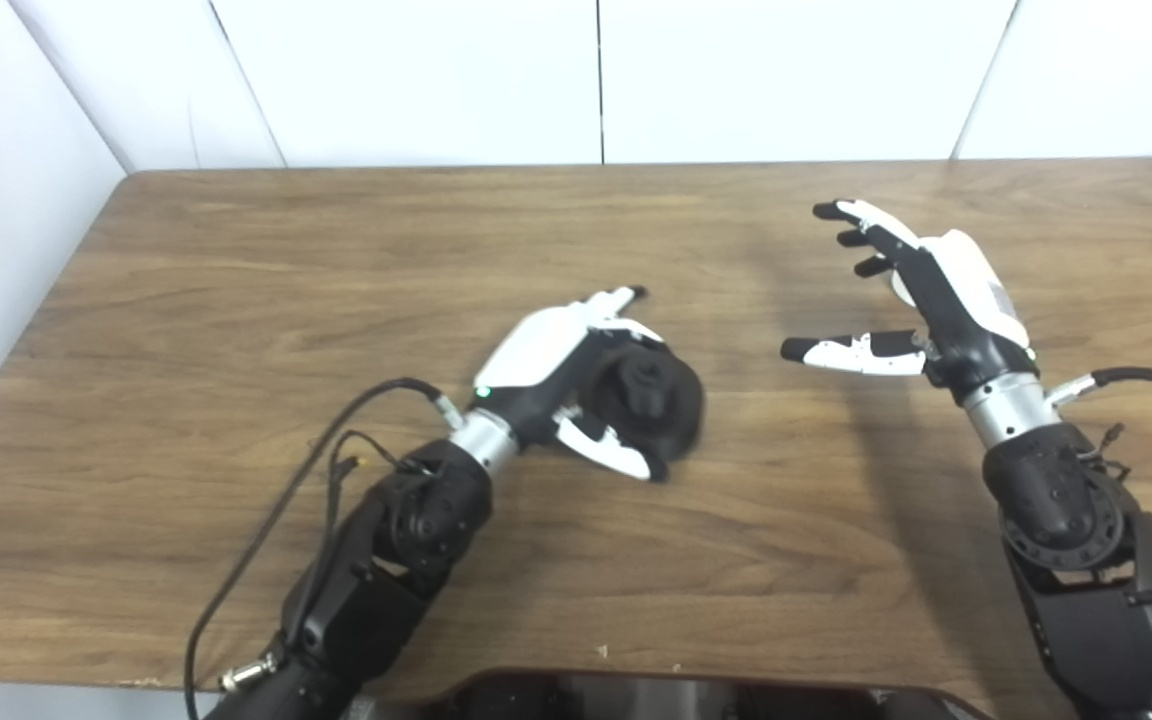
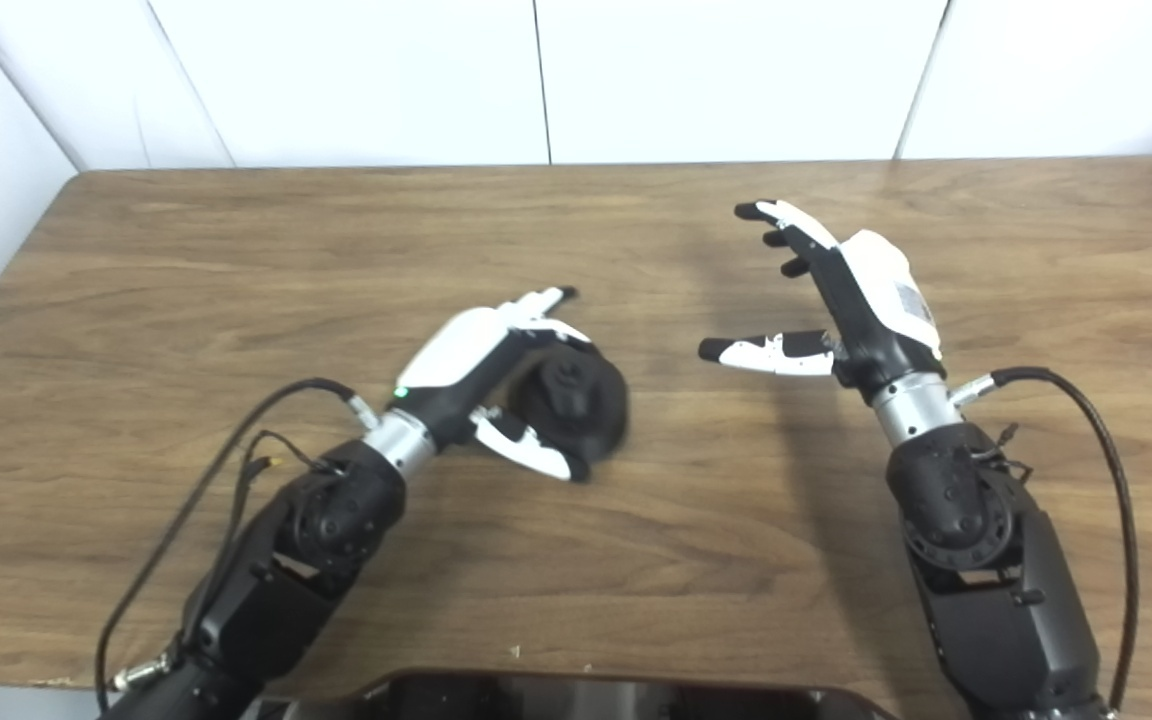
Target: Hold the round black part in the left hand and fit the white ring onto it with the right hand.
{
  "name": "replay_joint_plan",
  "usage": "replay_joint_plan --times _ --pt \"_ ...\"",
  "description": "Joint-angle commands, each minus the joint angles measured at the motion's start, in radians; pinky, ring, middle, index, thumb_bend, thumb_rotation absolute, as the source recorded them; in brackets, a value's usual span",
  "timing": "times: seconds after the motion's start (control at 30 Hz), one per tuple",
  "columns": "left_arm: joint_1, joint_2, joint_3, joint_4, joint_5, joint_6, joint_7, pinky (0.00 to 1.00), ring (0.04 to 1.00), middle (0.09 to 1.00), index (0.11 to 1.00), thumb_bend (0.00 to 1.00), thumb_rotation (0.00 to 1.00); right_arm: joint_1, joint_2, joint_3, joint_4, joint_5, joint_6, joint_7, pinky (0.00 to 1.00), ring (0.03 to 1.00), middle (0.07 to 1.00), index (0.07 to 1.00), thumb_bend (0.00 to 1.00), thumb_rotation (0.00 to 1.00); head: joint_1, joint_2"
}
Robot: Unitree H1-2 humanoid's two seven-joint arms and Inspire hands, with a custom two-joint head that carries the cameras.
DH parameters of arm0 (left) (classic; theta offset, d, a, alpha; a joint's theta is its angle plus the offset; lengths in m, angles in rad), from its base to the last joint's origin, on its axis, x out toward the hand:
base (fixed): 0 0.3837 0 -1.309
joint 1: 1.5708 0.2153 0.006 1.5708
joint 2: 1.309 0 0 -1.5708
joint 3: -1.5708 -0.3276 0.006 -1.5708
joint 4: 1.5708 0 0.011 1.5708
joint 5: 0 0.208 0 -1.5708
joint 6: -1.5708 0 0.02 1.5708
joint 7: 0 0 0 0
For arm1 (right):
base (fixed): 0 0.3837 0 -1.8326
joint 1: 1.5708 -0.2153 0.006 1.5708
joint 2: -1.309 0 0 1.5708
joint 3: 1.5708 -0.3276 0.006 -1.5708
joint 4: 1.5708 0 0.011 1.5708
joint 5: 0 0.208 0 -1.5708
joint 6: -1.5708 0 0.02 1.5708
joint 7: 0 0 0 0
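At frame centre on the wood-grain table [image 1: 236, 250], the left hand [image 1: 561, 370] grips one round black part [image 1: 651, 400], matte with a raised hub, while the right hand [image 1: 921, 295] is spread open, holding nothing.

The left hand [image 1: 576, 375] lay low, fingers and thumb curled around something dark, apparently gripping it. The right hand [image 1: 921, 295] hovered well apart from it, palm facing left, fingers spread, thumb extended, holding nothing.
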Motion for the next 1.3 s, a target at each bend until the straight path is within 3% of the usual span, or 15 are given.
replay_joint_plan --times 0.0,0.67,0.87,1.13,1.27 --pt "-0.006 -0.003 -0.011 -0.005 0.023 -0.029 -0.001 1.0 1.0 1.0 0.601 0.97 0.29 -0.041 -0.001 -0.013 -0.041 -0.006 -0.004 -0.014 0.69 0.826 0.903 0.859 0.8 0.35 -0.001 0.001" --pt "-0.004 -0.002 -0.006 0.019 0.09 -0.042 -0.005 1.0 1.0 1.0 0.629 0.98 0.28 -0.03 0.01 -0.016 -0.06 -0.001 0.005 -0.012 0.68 0.81 0.893 0.848 0.81 0.32 -0.036 0.012" --pt "-0.012 0.006 -0.001 0.001 0.125 -0.009 -0.029 1.0 1.0 1.0 0.724 1.0 0.31 -0.032 0.005 -0.016 -0.062 -0.006 0.01 -0.008 0.69 0.823 0.9 0.854 0.81 0.34 -0.034 0.013" --pt "-0.017 0.012 0.012 0.006 0.148 -0.005 -0.019 1.0 1.0 1.0 0.664 1.0 0.3 -0.037 0.002 -0.025 -0.058 -0.004 0.005 -0.017 0.69 0.818 0.893 0.844 0.81 0.33 -0.047 0.01" --pt "-0.01 0.014 0.02 0.005 0.143 -0.006 -0.017 1.0 1.0 1.0 0.642 1.0 0.29 -0.043 -0.014 -0.034 -0.06 -0.085 0.031 -0.037 0.73 0.852 0.894 0.829 0.82 0.38 -0.124 -0.005"
